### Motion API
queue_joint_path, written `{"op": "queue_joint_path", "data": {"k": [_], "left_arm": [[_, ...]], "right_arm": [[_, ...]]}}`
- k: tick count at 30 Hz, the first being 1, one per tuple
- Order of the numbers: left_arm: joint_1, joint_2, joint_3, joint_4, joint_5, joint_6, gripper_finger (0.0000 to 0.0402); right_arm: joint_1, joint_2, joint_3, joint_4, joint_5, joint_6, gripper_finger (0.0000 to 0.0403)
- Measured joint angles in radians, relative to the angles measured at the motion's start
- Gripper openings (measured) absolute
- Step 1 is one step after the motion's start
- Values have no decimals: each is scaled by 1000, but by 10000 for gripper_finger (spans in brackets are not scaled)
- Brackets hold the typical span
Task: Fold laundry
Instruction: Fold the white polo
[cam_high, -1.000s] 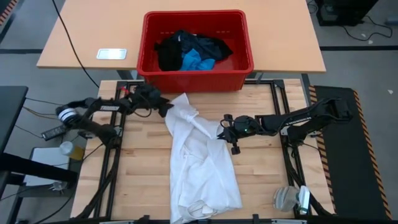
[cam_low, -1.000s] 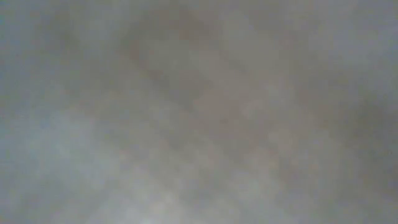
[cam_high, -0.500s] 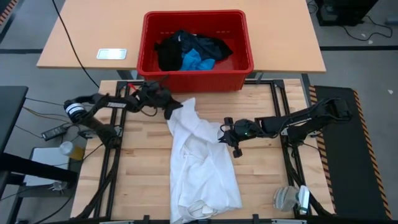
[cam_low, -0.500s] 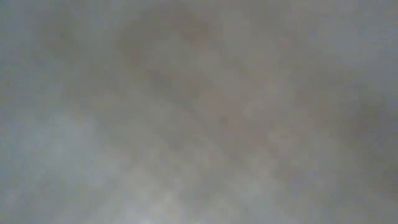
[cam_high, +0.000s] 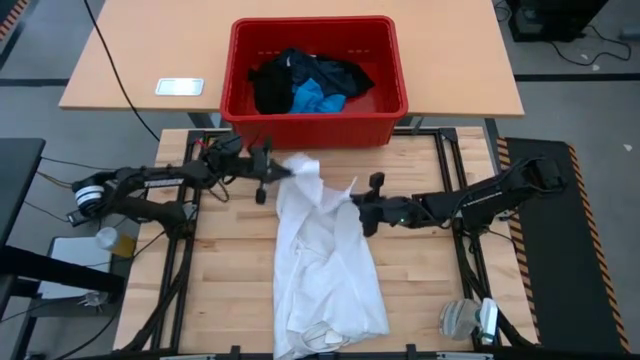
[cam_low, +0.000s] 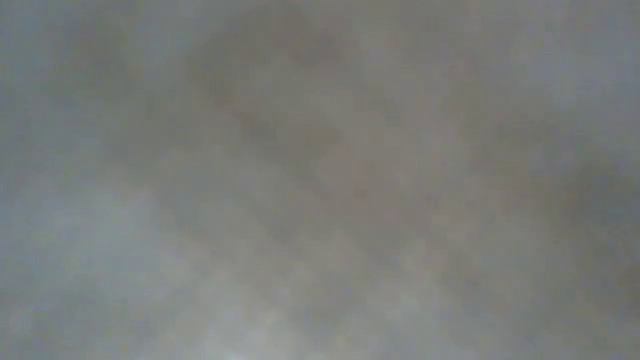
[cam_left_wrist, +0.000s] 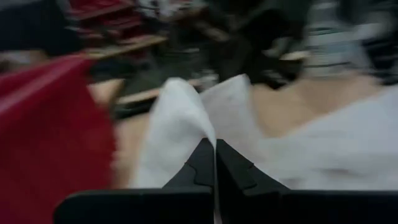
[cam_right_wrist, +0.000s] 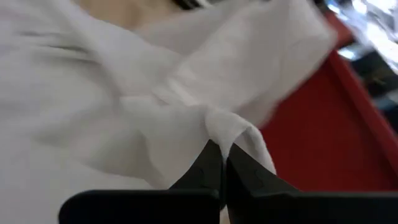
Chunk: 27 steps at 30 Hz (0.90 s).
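A white shirt (cam_high: 320, 260) lies lengthwise down the middle of the wooden table (cam_high: 230, 290), its near end at the table's front edge. My left gripper (cam_high: 283, 172) is shut on the shirt's far left part, and my right gripper (cam_high: 356, 204) is shut on its right side a little nearer. Both show shut on white cloth in the wrist views, left gripper (cam_left_wrist: 215, 147) and right gripper (cam_right_wrist: 224, 153). Black garments (cam_high: 275, 85) and a bright blue piece (cam_high: 315, 100) lie in the red crate (cam_high: 390, 120). The low view shows only a grey blur. My left gripper pinches a bunched fold of the shirt's far left part (cam_left_wrist: 200, 127) between its two fingers, coming nearly level from the table's left. The cloth there is raised into a peak; the nearer part lies on the table. My right gripper pinches a gathered fold at the shirt's right side (cam_right_wrist: 231, 132) between its two fingers, coming from the table's right, slanting slightly down. The cloth bunches up at the fingers, and the shirt's lower part stays on the table.
The red crate stands just beyond the table's far edge on a tan desk (cam_high: 130, 60), close to my left gripper. A white phone-like thing (cam_high: 179, 87) lies on that desk. Bare wood shows left and right of the shirt.
My left gripper has shut on the shirt's far left part, rolled about its wrist, and moved up and toward the table's right. My right gripper has rolled and moved a little, still shut. The shirt's far end has lifted and bunched between them; its near part has stayed put.
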Motion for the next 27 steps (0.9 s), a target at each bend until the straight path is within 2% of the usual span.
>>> {"op": "queue_joint_path", "data": {"k": [5,8,12,15,18,21,24,27], "left_arm": [[-140,-60,0,-275,24,-7,1],[-240,-58,-1,-425,23,-36,1],[-360,-41,-2,-468,10,-109,1],[-425,-25,0,-461,-19,-151,3],[-477,14,-2,-480,-122,-198,14],[-518,72,0,-462,-220,-250,31],[-558,117,-2,-453,-239,-293,66],[-601,124,-2,-435,-238,-337,119]], "right_arm": [[53,0,0,-135,-153,30,9],[63,0,0,-239,-290,108,9],[64,0,0,-315,-507,275,9],[64,0,0,-372,-510,355,9],[58,-3,0,-429,-435,420,9],[51,-3,0,-437,-430,495,9],[36,-3,0,-400,-439,627,20],[34,-3,0,-404,-535,775,51]]}}
